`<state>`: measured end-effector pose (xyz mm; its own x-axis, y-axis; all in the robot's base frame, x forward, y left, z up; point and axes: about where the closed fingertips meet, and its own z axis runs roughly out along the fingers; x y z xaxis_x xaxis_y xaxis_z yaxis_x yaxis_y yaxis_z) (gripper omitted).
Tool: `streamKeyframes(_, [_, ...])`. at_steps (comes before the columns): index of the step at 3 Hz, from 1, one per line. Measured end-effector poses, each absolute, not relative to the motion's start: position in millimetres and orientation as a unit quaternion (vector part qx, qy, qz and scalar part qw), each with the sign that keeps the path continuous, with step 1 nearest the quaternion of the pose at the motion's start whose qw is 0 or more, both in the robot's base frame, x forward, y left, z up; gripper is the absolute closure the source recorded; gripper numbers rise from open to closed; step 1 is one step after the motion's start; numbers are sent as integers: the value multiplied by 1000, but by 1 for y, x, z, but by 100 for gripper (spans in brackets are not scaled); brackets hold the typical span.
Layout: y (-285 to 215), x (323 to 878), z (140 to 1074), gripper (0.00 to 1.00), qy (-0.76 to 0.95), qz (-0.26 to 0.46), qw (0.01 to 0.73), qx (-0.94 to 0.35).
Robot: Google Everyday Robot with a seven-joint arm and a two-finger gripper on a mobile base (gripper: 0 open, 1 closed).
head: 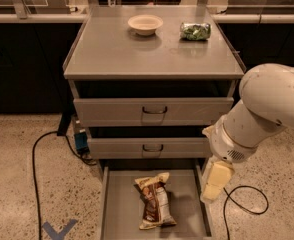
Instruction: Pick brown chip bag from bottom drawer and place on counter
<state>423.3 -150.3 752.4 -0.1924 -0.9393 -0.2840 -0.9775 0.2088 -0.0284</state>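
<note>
The brown chip bag [154,201] lies flat on the floor of the open bottom drawer [118,209], tan end toward the cabinet. The counter [117,51] is the grey top of the cabinet. My gripper [216,183] hangs from the white arm [267,109] over the drawer's right wall, to the right of the bag and apart from it. It holds nothing that I can see.
A pale bowl [145,24] and a green and silver can on its side sit at the back of the counter. Two closed drawer fronts [152,113] are above the open drawer. Black cables [42,149] lie on the speckled floor on both sides. A blue floor mark [58,230] is at lower left.
</note>
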Motion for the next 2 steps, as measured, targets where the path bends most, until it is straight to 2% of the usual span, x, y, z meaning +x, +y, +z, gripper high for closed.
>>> streamKeyframes(2, [-143, 423, 694, 0, 762, 86, 92, -636])
